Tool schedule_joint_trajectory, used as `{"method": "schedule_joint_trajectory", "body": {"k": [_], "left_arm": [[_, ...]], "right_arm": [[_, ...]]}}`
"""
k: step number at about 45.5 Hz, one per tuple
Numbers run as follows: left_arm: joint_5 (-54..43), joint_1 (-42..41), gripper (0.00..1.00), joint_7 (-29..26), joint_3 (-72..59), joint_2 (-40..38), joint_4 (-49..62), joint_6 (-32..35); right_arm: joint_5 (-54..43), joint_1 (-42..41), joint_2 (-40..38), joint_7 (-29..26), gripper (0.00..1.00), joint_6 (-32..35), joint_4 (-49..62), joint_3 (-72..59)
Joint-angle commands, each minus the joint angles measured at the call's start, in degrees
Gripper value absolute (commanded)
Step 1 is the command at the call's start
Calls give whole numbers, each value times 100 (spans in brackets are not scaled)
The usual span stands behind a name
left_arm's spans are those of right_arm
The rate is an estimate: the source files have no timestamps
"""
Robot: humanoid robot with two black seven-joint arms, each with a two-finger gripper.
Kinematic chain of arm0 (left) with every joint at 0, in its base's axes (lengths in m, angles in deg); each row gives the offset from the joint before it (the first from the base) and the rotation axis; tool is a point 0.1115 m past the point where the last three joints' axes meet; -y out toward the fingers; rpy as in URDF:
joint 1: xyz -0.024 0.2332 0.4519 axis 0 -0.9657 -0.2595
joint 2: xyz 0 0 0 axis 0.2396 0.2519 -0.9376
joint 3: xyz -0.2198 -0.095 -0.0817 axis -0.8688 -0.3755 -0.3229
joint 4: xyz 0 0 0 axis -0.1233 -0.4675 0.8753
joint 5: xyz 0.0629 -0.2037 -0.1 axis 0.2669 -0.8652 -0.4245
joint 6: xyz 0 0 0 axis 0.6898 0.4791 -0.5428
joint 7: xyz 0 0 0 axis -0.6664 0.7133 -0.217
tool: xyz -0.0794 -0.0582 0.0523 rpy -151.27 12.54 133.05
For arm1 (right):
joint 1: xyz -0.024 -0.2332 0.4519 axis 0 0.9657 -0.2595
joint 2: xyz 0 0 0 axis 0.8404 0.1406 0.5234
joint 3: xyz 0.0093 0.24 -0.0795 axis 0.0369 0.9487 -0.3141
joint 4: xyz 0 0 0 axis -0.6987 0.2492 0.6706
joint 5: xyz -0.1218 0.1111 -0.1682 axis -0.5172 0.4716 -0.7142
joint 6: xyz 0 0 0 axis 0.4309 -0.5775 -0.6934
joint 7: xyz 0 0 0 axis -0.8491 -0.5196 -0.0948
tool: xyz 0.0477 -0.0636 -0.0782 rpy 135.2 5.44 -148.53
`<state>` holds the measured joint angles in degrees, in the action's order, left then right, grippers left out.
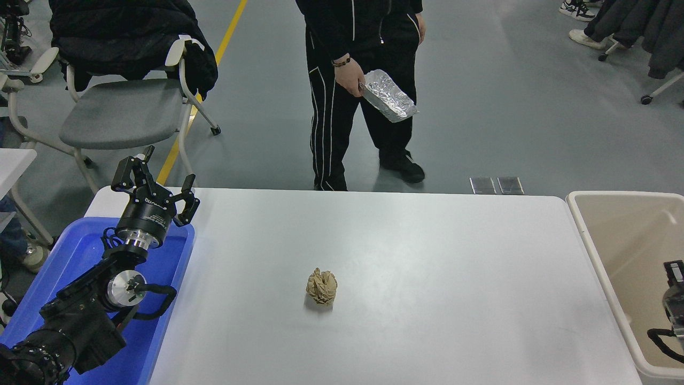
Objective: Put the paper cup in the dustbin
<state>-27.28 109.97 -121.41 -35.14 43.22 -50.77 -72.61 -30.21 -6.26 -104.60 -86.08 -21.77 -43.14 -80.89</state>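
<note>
No paper cup shows in this view. The dustbin (590,235) is a large beige bin standing against the table's right end, and the part of its inside that shows holds nothing. Only a small piece of my right arm (674,299) shows at the right edge, over the bin; its gripper is cut off by the frame. My left gripper (155,182) is open and empty, parked above the blue tray at the lower left.
A crumpled brown paper ball (321,287) lies near the middle of the white table (427,256). A shallow blue tray (80,251) sits at the table's left end. A person (358,80) stands at the far side holding a foil tray (389,95). A chair (120,109) stands at the back left.
</note>
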Motion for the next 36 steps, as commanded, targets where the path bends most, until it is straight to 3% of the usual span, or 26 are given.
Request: {"method": "schedule_joint_trajectory", "body": {"k": [1, 14, 25, 36], "left_arm": [[0, 0, 100, 0, 0, 0, 0, 0], [0, 0, 100, 0, 0, 0, 0, 0], [0, 0, 100, 0, 0, 0, 0, 0], [0, 0, 100, 0, 0, 0, -9, 0]], "right_arm": [[0, -504, -180, 25, 100, 0, -163, 135], [0, -1769, -497, 24, 100, 26, -461, 1638], [-9, -2253, -1490, 42, 100, 26, -2350, 2103], [-246, -2157, -1780, 314, 100, 44, -3810, 3914]]}}
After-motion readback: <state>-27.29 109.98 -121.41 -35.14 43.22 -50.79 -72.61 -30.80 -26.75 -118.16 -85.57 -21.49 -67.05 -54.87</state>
